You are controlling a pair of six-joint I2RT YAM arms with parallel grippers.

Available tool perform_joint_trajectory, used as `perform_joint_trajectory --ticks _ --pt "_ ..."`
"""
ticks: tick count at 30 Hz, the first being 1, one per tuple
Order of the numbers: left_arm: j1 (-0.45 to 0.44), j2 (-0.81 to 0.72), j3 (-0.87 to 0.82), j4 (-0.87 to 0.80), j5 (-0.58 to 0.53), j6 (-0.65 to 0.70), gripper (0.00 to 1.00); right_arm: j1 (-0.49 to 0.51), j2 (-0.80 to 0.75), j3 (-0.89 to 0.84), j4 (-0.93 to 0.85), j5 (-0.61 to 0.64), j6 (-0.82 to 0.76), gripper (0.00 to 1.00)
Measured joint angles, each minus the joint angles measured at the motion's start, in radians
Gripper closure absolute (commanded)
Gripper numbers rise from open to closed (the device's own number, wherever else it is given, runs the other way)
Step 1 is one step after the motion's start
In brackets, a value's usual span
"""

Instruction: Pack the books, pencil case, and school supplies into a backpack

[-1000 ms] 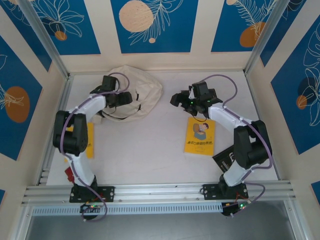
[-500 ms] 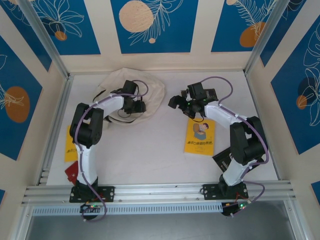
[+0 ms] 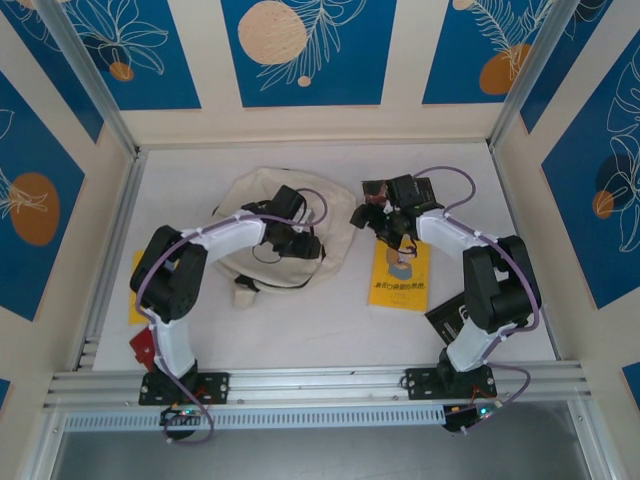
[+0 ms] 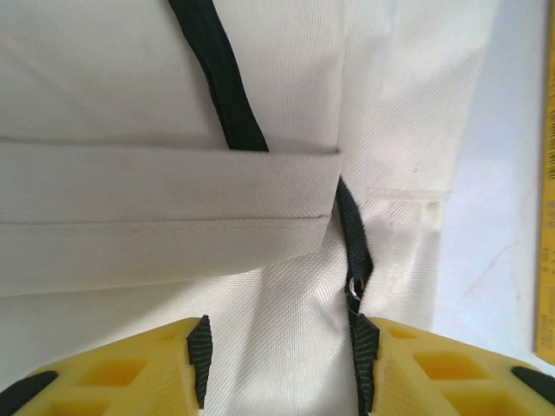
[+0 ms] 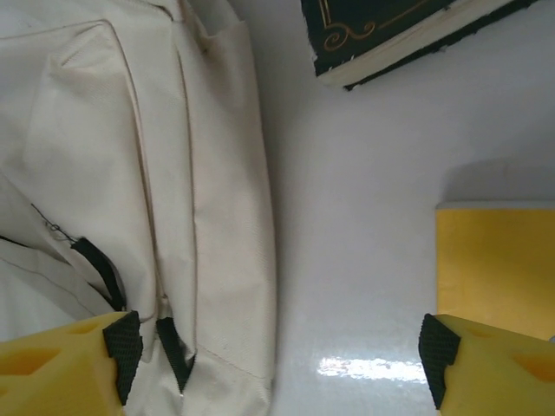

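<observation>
Left gripper (image 4: 277, 360) is about half closed, pinching a fold of the soft cream-white fabric backpack (image 3: 335, 225) beside its black strap (woven cloth, creased). Right gripper (image 5: 277, 364) is wide, holds nothing and hovers at the backpack's edge. The backpack lies centre-back on the glossy white table (image 3: 300, 320), with a thin yellow paperback book (image 3: 400, 275) just to its right.

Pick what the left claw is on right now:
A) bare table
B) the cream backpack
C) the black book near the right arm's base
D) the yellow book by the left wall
B: the left claw is down on the backpack, and the left wrist view has cream fabric and the black strap between its fingers.
</observation>
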Motion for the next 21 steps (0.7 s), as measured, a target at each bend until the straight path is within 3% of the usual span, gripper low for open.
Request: perform_joint_trajectory --ticks 6,9,13,21 --pt "0.031 -0.083 0.018 -0.012 -0.056 0.0 0.49 0.07 0.072 0.034 0.01 -0.05 0.024 0.34" --pt "0.054 -0.082 0.017 -0.027 -0.082 0.004 0.62 0.109 0.149 0.082 0.01 -0.064 0.035 0.43" --pt "0.07 -0.082 -0.004 -0.039 -0.129 0.011 0.69 0.132 0.227 0.145 0.01 -0.08 0.034 0.57" --pt "0.069 -0.082 -0.14 -0.035 -0.142 -0.02 0.75 0.119 0.362 0.3 -0.014 -0.085 0.019 0.59"
